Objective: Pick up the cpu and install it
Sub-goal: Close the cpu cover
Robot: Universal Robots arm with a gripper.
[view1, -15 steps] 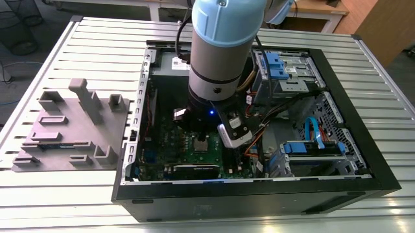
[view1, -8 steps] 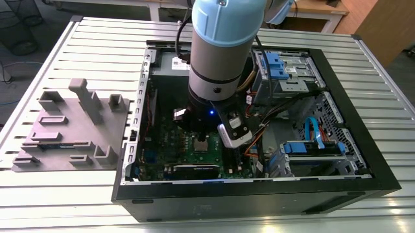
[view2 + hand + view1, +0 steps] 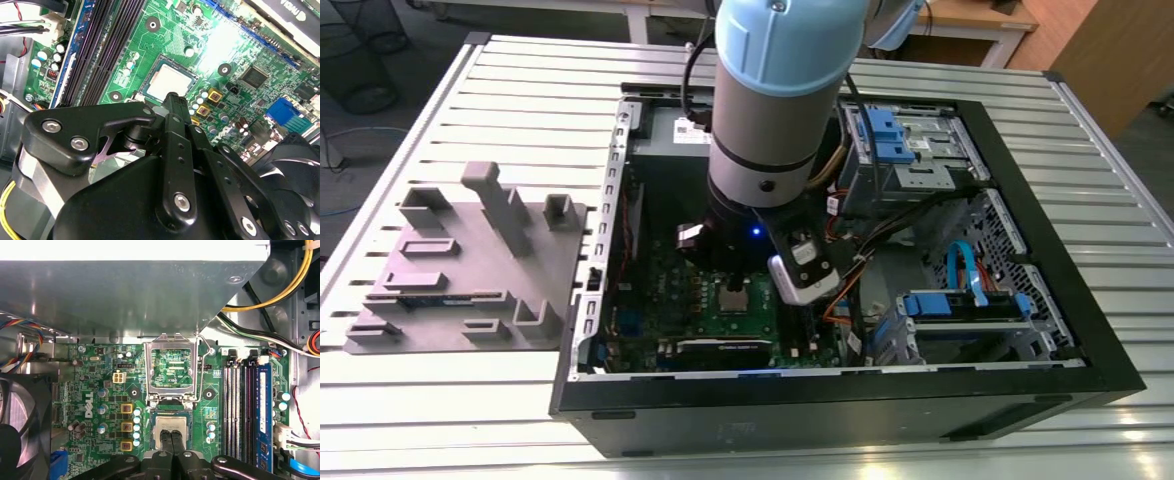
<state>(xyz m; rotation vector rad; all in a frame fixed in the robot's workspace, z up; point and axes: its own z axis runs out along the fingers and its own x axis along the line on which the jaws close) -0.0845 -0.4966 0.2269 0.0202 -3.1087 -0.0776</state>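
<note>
You see gripper (image 3: 171,434) closed, fingers pressed together & holding nothing, tips just over the cpu (image 3: 170,422), which lies flat on the motherboard (image 3: 95,390) inside the pc case (image 3: 827,415), socket frame (image 3: 148,367) beside it hinged up, prob. so chip can seat unclamped.

The cpu (image 3: 170,82) is a small, flat, square chip with a pale silver-grey metal top and a thin darker rim. It lies level, face up, seated in the socket (image 3: 152,70) on the green board (image 3: 165,35).
</note>
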